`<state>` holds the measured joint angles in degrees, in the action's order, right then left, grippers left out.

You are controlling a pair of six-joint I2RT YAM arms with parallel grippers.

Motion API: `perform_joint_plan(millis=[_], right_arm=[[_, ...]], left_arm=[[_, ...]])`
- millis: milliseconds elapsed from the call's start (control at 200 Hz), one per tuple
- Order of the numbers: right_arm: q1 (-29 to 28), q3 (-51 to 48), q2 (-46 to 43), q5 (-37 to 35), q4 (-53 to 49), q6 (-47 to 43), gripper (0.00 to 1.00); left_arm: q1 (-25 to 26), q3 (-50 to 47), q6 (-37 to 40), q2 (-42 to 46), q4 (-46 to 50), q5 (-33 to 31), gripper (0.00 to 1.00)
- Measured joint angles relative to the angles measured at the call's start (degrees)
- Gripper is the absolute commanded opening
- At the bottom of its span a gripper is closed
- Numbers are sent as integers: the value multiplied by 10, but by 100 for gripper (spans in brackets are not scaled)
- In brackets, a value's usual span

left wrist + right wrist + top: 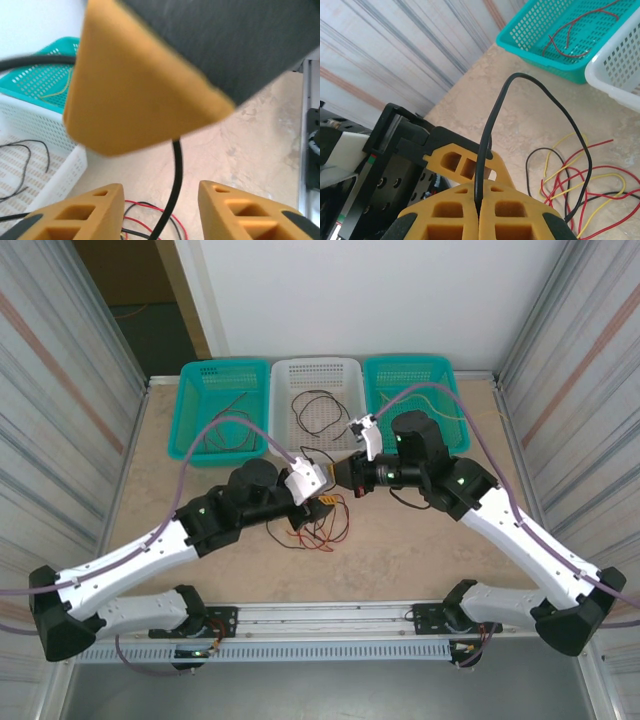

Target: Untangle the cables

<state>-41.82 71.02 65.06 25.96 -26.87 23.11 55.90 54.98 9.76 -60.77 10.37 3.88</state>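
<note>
Cables (318,532) lie in a loose tangle near the middle of the surface (400,565), a little toward its near edge. They are thin red, yellow and black wires looped over one another. One black cable (492,125) rises out of the heap, arches high and comes down into my right gripper (480,207). Its jaws are pressed together on that cable with no gap between them.

My left gripper (160,212) sits just beside and below the right one, jaws standing apart. The black cable hangs down between its fingers (85,212). I cannot tell that it touches either, so this gripper has hold of nothing.

Three baskets stand side by side along the far edge of the surface. The left teal basket (186,420), toward the far left corner, holds a few thin red cables (225,425). The white basket (284,390) in the middle holds loose black loops (316,410). The right teal basket (410,362), toward the far right corner, has a yellow cable (62,90) lying in it.

Ribbed grey panels (60,370) close in both sides, and a plain white wall (380,300) stands behind the baskets. The surface itself is pale beige with a faint marbled pattern. A metal rail (330,618) runs along its near edge, where my two arms are bolted.
</note>
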Motion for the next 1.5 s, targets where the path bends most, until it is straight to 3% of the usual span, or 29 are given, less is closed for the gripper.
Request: perform_joint_plan(millis=[135, 471, 646, 852, 1067, 1182, 1222, 1282, 1333, 1413, 1498], right_arm=[[27, -8, -16, 21, 24, 20, 1], [48, -38, -25, 54, 87, 68, 0], [50, -51, -26, 41, 120, 87, 0], [52, -71, -24, 5, 162, 121, 0], [52, -85, -21, -20, 195, 139, 0], [51, -90, -19, -22, 203, 143, 0], [51, -91, -19, -22, 204, 144, 0], [51, -92, -19, -22, 204, 144, 0], [52, -92, -21, -22, 208, 143, 0], [52, -87, -25, -22, 203, 137, 0], [52, -76, -30, -21, 191, 126, 0]], left_arm=[[0, -33, 5, 19, -31, -10, 38], [0, -60, -61, -6, -81, 11, 0], [0, -95, -155, -13, -164, 25, 0], [0, -169, -310, -24, -333, 42, 0], [0, -250, -474, -28, -515, -2, 0], [0, -266, -531, -40, -563, -20, 0], [0, -264, -541, -45, -565, -21, 14], [0, -257, -551, -46, -546, -23, 43], [-3, -255, -560, -38, -520, -23, 59], [-14, -255, -574, -14, -458, -25, 73], [-37, -256, -586, 41, -376, -31, 80]])
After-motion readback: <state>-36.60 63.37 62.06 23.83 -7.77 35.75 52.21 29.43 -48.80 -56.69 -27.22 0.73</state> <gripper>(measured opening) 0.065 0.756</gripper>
